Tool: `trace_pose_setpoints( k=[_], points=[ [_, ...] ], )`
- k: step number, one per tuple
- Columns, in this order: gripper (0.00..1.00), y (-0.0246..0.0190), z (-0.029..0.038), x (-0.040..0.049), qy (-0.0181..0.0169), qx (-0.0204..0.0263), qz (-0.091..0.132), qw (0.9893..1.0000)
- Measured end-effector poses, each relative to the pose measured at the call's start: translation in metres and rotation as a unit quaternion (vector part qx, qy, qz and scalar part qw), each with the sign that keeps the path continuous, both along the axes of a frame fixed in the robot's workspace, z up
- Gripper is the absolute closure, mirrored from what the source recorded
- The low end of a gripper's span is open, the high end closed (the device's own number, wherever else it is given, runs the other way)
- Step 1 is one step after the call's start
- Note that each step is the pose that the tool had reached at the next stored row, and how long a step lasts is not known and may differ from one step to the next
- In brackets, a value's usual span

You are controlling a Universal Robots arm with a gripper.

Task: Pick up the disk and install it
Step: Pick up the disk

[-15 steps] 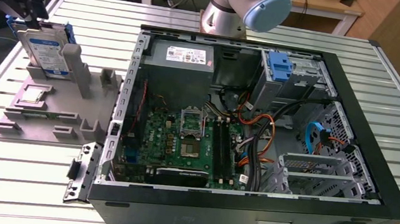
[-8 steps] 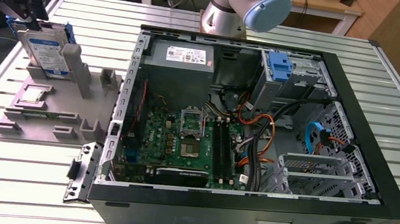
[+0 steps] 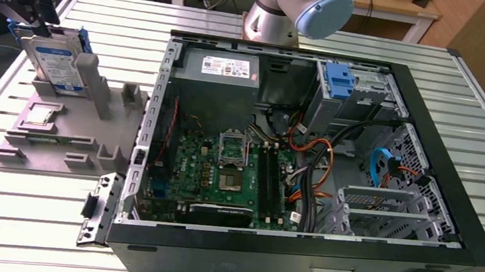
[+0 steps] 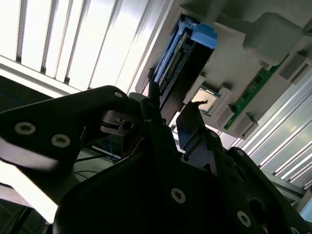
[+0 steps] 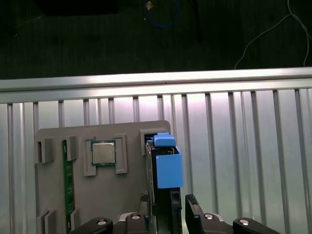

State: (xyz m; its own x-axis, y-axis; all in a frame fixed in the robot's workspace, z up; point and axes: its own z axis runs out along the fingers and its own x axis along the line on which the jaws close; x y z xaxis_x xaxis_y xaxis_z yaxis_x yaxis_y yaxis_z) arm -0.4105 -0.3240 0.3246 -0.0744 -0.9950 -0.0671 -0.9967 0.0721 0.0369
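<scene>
Tool [image 5: 168,204] nearest lens in both wrist views: black fingers [image 4: 156,122] parted, one each side of disk [image 5: 165,165] upper edge; contact cannot be told. Arm [image 3: 323,12] rises behind computer case [image 3: 302,257]; tool hangs at exterior view's left, pointing down. Disk stands on edge in slot of grey holder [image 3: 72,125] on slatted desk [image 3: 17,220]. Holder also carries processor chip [image 5: 103,152] and green memory stick [image 5: 68,180]. Case lies open beside holder, blue bracket [image 3: 340,78] in drive bay.

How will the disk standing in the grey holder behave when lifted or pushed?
The disk looks metal-bodied in a blue frame, so it is probably stiff and fairly heavy for its size. It stands on edge in the grey holder, so a sideways push might tip it. Its smooth faces may be slippery.
</scene>
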Motion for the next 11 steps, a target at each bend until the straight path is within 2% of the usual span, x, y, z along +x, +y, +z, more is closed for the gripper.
trace_pose_setpoints(
  k=[11],
  points=[
    [0.58, -0.0001, -0.0008, -0.0002, -0.0001, 0.0014, 0.0, 1.0]
  ],
)
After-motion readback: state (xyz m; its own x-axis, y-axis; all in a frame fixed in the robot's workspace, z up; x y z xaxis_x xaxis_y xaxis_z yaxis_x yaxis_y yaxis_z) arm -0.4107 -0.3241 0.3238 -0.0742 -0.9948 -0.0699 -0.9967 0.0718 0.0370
